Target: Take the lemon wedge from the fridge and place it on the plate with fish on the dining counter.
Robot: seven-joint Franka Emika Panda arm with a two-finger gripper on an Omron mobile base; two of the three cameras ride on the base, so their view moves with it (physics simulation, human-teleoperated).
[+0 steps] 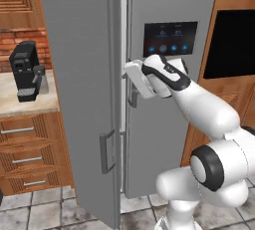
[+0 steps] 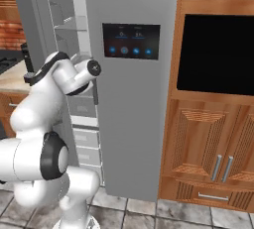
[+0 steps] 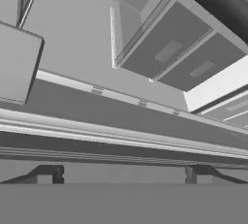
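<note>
The tall grey fridge [image 1: 164, 124] stands in front of me, its left door [image 1: 82, 99] swung partly open toward me. The right door, with the dark touchscreen panel [image 2: 131, 40], is closed. Pale grey shelves and drawers [image 2: 83, 134] show inside the opening. My arm reaches to the gap between the doors, with the hand [image 1: 135, 77] at the edge of the right door. My gripper [image 3: 123, 175] is open with nothing between its fingertips [image 3: 48, 174], and it faces grey fridge shelving [image 3: 160, 48]. The lemon wedge, the plate with fish and the dining counter are out of view.
A black coffee machine [image 1: 27, 69] sits on a marbled worktop [image 1: 25, 104] with wooden drawers, left of the fridge. A black wall oven [image 2: 218, 54] framed by wood stands to the right, above wooden cabinet doors [image 2: 208, 143]. The floor [image 1: 40, 209] is tiled.
</note>
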